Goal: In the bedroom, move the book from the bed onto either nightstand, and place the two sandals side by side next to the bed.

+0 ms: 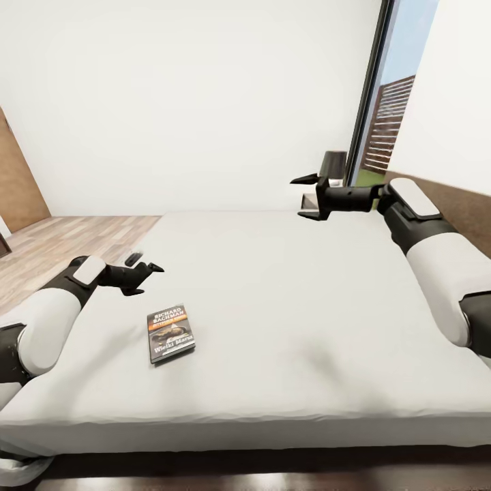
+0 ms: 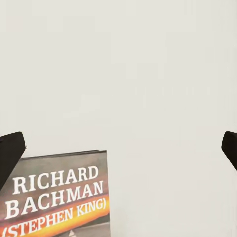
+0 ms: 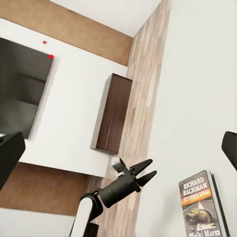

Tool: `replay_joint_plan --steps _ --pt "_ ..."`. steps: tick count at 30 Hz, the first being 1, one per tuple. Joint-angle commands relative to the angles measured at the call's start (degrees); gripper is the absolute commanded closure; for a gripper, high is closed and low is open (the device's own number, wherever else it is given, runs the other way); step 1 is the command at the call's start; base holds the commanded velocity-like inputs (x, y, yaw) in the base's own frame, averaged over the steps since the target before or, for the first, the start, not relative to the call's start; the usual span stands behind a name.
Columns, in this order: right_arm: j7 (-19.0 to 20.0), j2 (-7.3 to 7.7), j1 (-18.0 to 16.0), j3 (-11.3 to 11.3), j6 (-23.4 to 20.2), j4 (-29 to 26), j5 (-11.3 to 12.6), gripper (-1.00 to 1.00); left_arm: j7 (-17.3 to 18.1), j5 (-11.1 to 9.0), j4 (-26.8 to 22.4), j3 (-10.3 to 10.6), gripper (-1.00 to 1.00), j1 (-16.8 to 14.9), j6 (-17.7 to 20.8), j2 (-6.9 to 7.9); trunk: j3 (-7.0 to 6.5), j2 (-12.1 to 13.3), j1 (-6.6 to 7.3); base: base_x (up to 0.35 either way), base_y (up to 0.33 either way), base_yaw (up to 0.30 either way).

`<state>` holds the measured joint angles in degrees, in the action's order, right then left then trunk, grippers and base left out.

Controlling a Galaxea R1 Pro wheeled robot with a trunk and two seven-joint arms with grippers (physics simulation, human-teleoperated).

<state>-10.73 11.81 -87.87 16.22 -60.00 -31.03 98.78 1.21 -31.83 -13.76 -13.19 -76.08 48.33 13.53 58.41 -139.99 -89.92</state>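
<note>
The book [image 1: 171, 333] is seen lying flat on the bed [image 1: 286, 307] near its front edge, with the left end effector [image 1: 142, 271] held released just beyond it. The right end effector [image 1: 308, 197], also released and empty, is raised over the far side. The book's pickup is judged to be the step in hand; a descent onto the cover is called for next.

Plain white wall [image 1: 191, 102] behind; wood-plank floor [image 1: 68, 245] to the left, a brown door [image 1: 17, 177] at its edge. A tall dark-framed window [image 1: 392, 102] shows sky and a slatted fence; a dark lamp [image 1: 334, 165] stands beside it
</note>
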Motion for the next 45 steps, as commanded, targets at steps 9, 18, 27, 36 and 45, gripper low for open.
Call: replay_joint_plan --steps 9,18,27,36,45 --pt "-5.5 0.01 -0.6 0.3 0.0 0.1 1.6 -1.0 0.1 0.3 0.0 -0.3 -1.0 0.0 0.3 -0.07 1.72 -3.3 -1.78 0.0 0.0 0.0" --pt "-8.8 -0.04 -0.6 0.2 0.0 0.0 2.0 -1.0 0.1 0.3 0.0 -0.3 -1.0 0.0 0.3 -0.01 3.71 -3.4 -2.01 0.0 0.0 0.0" --pt "-9.2 -0.29 -0.6 0.3 0.0 0.0 2.1 -1.0 0.1 0.3 0.0 -0.1 -1.0 0.0 0.3 -0.13 3.71 -3.4 -2.01 0.0 0.0 0.0" --pt "-9.2 -0.42 -0.6 0.3 0.0 -0.2 2.2 -1.0 0.1 0.3 0.0 0.2 -1.0 0.0 0.2 -0.17 3.71 -3.4 -2.01 0.0 0.0 0.0" --pt "-9.2 -0.48 -0.6 0.3 0.0 -0.2 2.2 -1.0 0.1 0.3 0.0 0.2 -1.0 0.0 0.2 -0.17 3.71 -3.4 -2.01 0.0 0.0 0.0"
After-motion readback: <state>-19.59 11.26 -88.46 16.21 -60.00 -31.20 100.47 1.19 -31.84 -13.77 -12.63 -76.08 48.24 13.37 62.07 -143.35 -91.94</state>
